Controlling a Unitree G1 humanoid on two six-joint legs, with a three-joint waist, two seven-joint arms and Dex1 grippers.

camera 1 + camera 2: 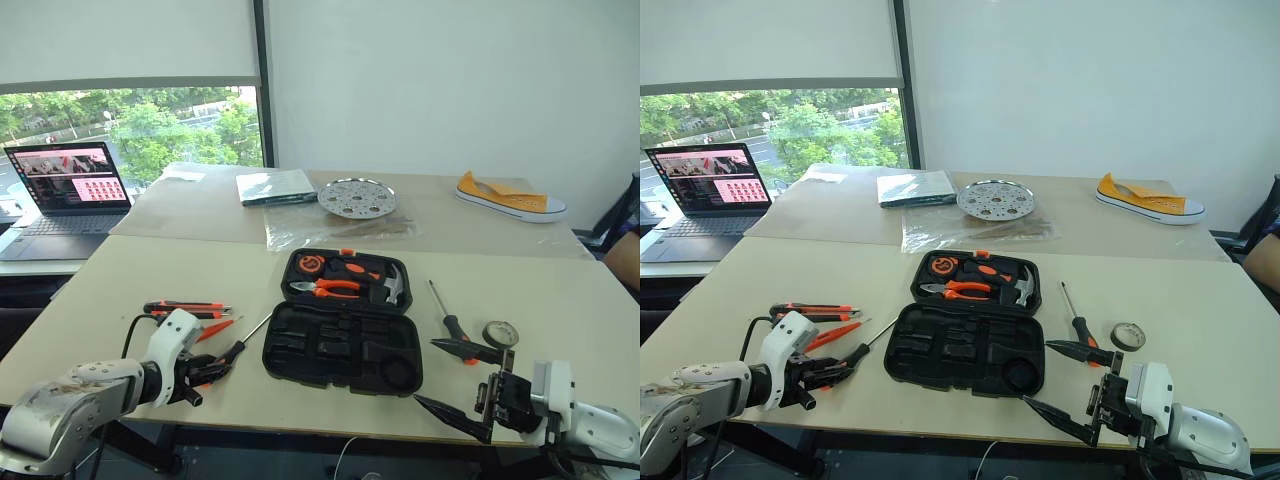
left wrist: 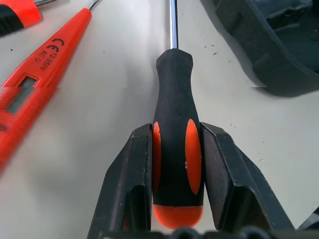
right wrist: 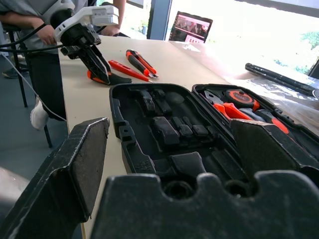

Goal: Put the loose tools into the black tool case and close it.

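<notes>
The black tool case (image 1: pixel 342 345) lies open in the middle of the table (image 1: pixel 150 270), and serves as the landmark. Its far half holds three tools: orange-handled pliers (image 1: pixel 325 289), a hammer (image 1: pixel 392 286) and a tape measure (image 1: pixel 311 263); its near half shows only moulded recesses. To the left of the case lie three loose tools: one orange-black utility knife (image 1: pixel 185 308), one slim orange tester pen (image 2: pixel 37 74), and one black-and-orange screwdriver (image 2: pixel 177 134) whose shaft points toward the case's left edge. The left gripper (image 2: pixel 175 169) sits at that screwdriver's handle, its two black fingers (image 2: pixel 127 184) clamped on either side of the handle's butt end. To the right of the case lie two loose things: a second screwdriver (image 1: pixel 447 313) and, just beyond it, one small dark tape roll (image 1: pixel 500 333). The right gripper (image 1: pixel 455 382) hovers off the case's near right corner, its fingers (image 1: pixel 447 413) spread wide apart and holding nothing.
</notes>
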